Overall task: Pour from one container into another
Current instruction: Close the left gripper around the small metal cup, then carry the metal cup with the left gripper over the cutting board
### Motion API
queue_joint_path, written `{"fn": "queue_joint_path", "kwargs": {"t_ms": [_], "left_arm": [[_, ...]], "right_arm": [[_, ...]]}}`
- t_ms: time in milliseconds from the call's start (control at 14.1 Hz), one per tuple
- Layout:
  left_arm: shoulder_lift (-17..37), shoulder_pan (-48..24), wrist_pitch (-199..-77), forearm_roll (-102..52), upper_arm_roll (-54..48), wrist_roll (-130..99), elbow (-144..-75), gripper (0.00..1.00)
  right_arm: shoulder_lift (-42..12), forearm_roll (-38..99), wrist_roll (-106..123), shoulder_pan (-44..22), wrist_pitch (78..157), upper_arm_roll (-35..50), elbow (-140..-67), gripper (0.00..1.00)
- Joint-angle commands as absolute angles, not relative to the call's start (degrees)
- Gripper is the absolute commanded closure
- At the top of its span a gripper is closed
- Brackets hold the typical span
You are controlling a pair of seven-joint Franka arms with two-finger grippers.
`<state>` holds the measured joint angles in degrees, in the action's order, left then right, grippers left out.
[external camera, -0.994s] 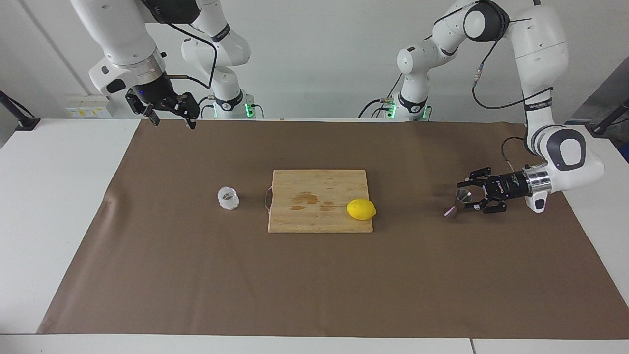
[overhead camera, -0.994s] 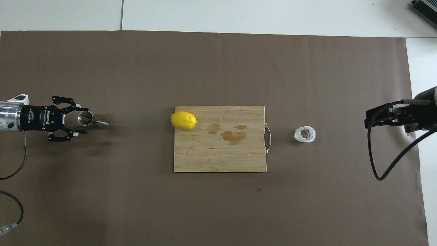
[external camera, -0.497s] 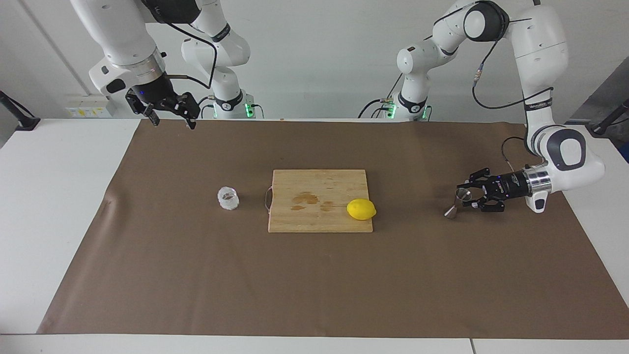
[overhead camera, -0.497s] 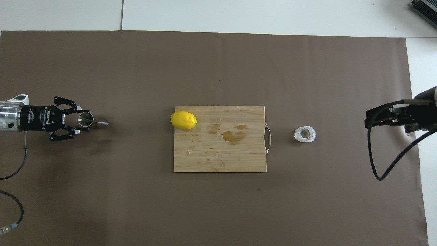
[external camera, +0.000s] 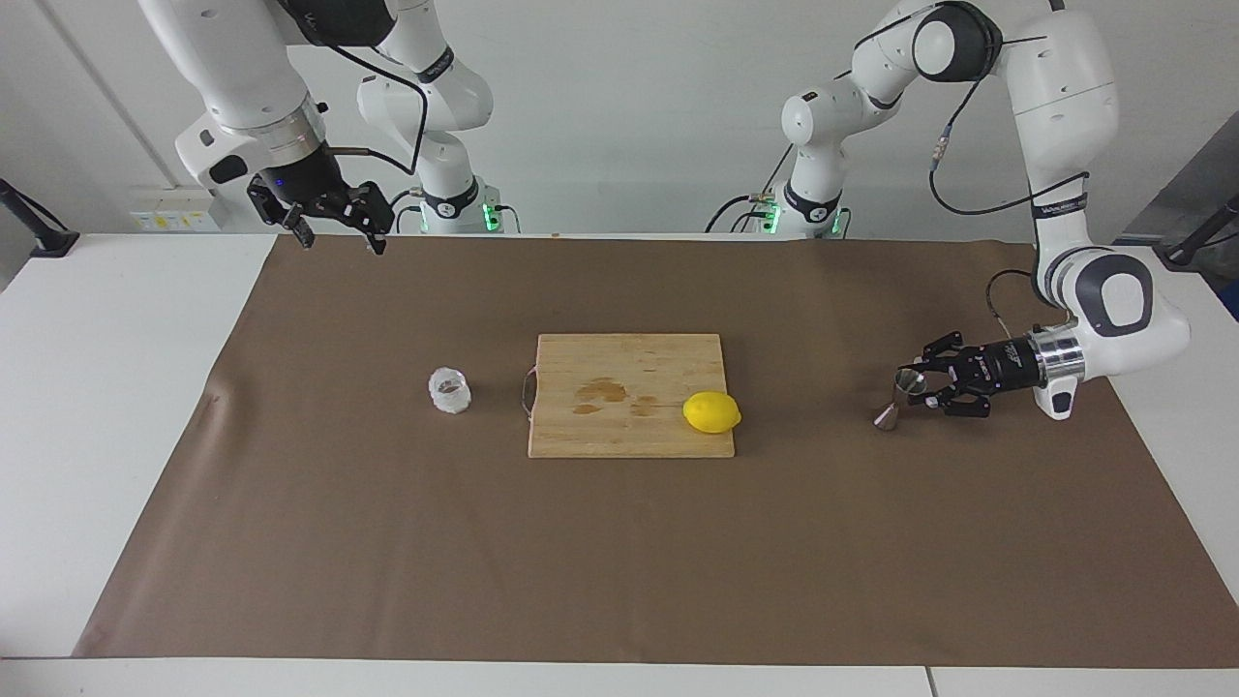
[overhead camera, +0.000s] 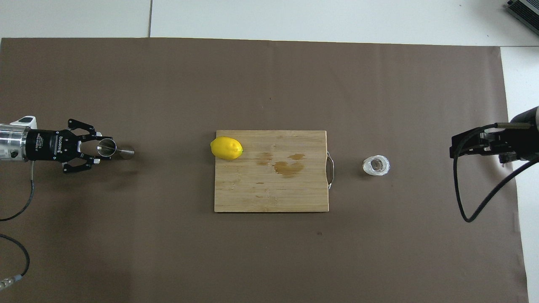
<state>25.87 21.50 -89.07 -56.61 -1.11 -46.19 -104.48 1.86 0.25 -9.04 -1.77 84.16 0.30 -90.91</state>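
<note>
Wooden board (external camera: 629, 394) (overhead camera: 271, 171) mid-table on brown mat (external camera: 619, 561) (overhead camera: 269, 84), metal handle (external camera: 527, 391) (overhead camera: 331, 169) at right arm's end, wet stains (external camera: 602, 394) (overhead camera: 287, 164) on top. Lemon (external camera: 711, 412) (overhead camera: 226, 148) on board's corner farther from robots, toward left arm's end.

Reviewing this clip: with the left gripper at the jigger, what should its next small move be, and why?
Probably keep the left gripper closed on the jigger and lift it slightly. The fingers flank the jigger's upper cone, which is held off the brown mat, and they have closed on it. The glass tumbler sits untouched beside the cutting board, while the right gripper waits raised over the mat's edge.
</note>
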Motion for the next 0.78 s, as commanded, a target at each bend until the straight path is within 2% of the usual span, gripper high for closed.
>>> {"fn": "queue_joint_path", "kwargs": {"t_ms": [0,497,710], "left_arm": [[25.3,21.4,-89.5,-57.7,-0.8,-46.2,-104.7,0.99],[23.5,20.7,-85.6,-61.2,-2.8,-46.9,-104.8,1.0],[21.7,17.8,-84.7,-63.0,-4.2,-46.9,-105.1,1.0]], "right_arm": [[2.8,1.1,-7.6,-0.8,83.8,0.6,-91.6,0.0],[2.8,1.1,-7.6,-0.8,83.8,0.6,-91.6,0.0],[2.8,1.1,-7.6,-0.8,83.8,0.6,-91.6,0.0]]}}
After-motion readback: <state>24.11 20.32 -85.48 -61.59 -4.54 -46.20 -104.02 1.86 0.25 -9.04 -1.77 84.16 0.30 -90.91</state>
